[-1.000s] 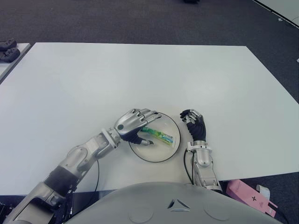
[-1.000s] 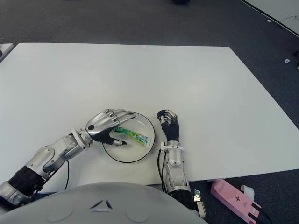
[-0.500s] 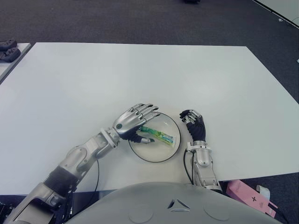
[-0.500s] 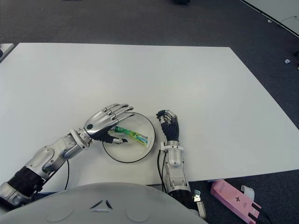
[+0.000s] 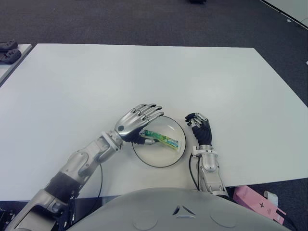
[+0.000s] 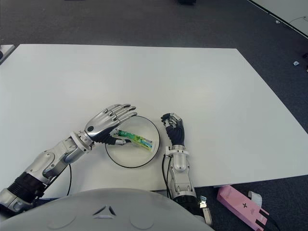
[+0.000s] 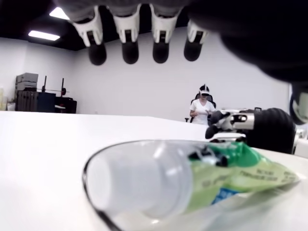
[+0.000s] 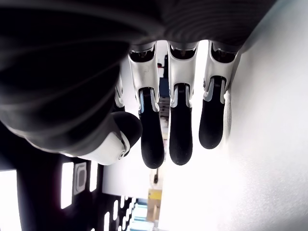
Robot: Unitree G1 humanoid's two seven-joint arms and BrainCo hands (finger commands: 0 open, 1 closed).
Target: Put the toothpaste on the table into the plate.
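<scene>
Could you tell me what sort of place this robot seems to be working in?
Probably a robotics lab or office: a plain white table on dark carpet, and, in the left wrist view, a seated person wearing a headset under ceiling strip lights.

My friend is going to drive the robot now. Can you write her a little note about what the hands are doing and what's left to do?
Left hand: open, fingers spread, holding nothing, over the plate's left edge.
Right hand: idle, just right of the plate, fingers curled, holding nothing.
Toothpaste: lying inside the plate, cap end toward the left hand; nothing grips it.
Table: the plate sits near its front edge.
Done: the toothpaste is in the plate.
Left: probably just pull the left hand back off the plate without bumping the tube.
</scene>
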